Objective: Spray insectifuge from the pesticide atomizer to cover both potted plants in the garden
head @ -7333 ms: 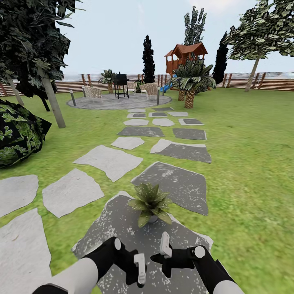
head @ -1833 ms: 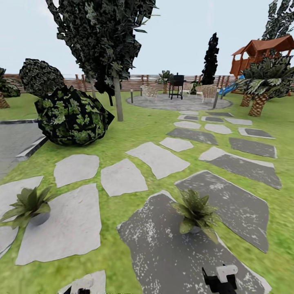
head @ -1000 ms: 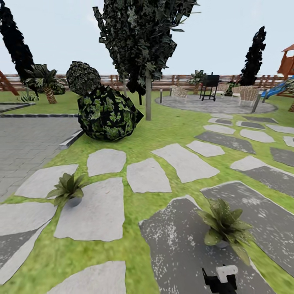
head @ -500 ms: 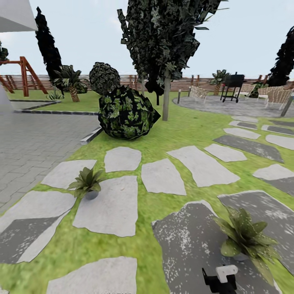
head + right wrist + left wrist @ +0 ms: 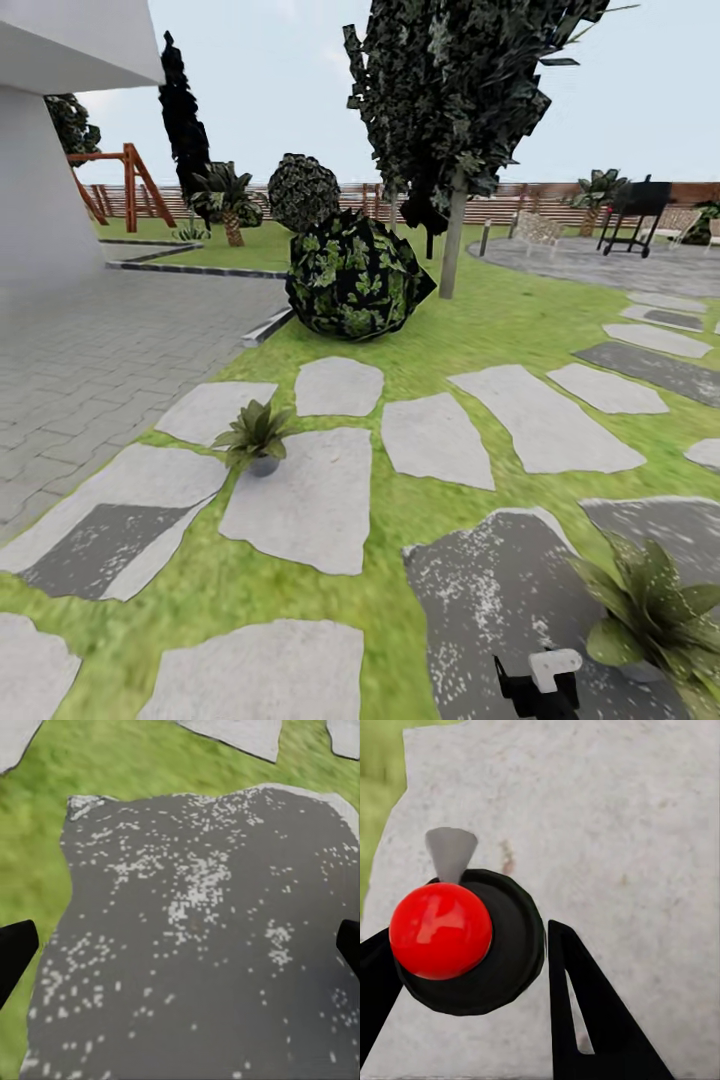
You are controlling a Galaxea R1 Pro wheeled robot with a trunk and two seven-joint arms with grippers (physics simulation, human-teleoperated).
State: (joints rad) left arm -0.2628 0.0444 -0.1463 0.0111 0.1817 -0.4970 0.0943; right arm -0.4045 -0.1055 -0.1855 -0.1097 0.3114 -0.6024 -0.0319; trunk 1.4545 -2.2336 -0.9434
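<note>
- The pesticide atomizer is in your left wrist view, seen end-on. It's a dark round body with a shiny red ball on top and a little grey spout sticking out.
- It sits right between the two black fingers of your left claw. One finger is tucked against one side and the other's tip touches the opposite edge, so it looks clenched on the bottle. A pale stepping stone is under it, with a sliver of grass at the corner.
- Your right claw is spread wide with nothing in it. You only catch the two dark fingertips at opposite edges of the right wrist view, above a dark speckled stone. In the head view it pokes in at the bottom edge, over that same dark slab.
- Potted plants: one rosette in its grey pot sits on the edge of a pale stone, left of centre. The other is down in the lower right corner, just beside your right claw, on the dark slabs.
- The two plants are well apart, with a strip of lawn and stones between them.
- Further out there's a round dark leafy bush and a tree with a pale trunk just right of it.
- A grey paved area runs off to the left, up to a white building wall.
- Way back you've got a wooden swing frame, a black grill on a round patio, and the slatted fence.
</note>
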